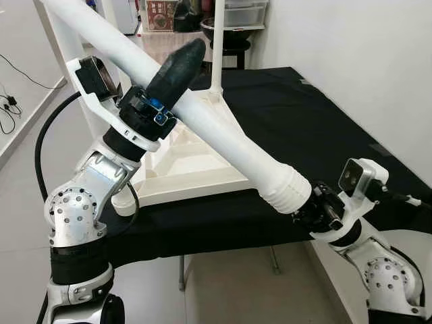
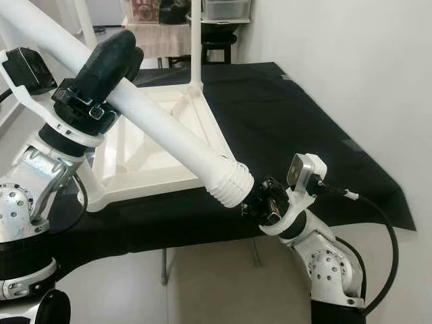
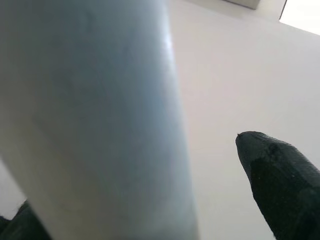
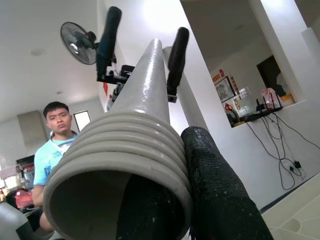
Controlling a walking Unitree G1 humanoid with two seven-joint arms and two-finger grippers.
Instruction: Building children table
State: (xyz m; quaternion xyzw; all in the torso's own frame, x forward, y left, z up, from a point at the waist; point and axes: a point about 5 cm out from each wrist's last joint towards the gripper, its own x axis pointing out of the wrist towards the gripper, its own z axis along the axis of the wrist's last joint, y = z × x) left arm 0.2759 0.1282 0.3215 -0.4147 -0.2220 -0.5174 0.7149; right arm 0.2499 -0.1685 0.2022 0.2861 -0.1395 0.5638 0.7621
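A long white table leg [image 1: 223,128] slants from upper left down to lower right above the table. My left gripper [image 1: 182,64] is open around its middle, one black finger lying over the top. My right gripper [image 1: 302,204] is shut on the leg's ribbed end [image 2: 233,183]. In the right wrist view one finger [image 4: 220,195] lies outside the ribbed rim [image 4: 125,160] and a dark one sits inside the opening. The white tabletop [image 1: 196,169] lies upside down on the black cloth, with one thin leg [image 1: 217,47] standing upright at its far corner.
The black-covered table [image 1: 304,121] runs along a white wall [image 1: 364,54] on the right. Shelves and bins [image 1: 236,13] stand behind it. Cables [image 1: 10,101] hang on the wall at left. A person [image 4: 50,150] and a fan [image 4: 79,42] appear in the right wrist view.
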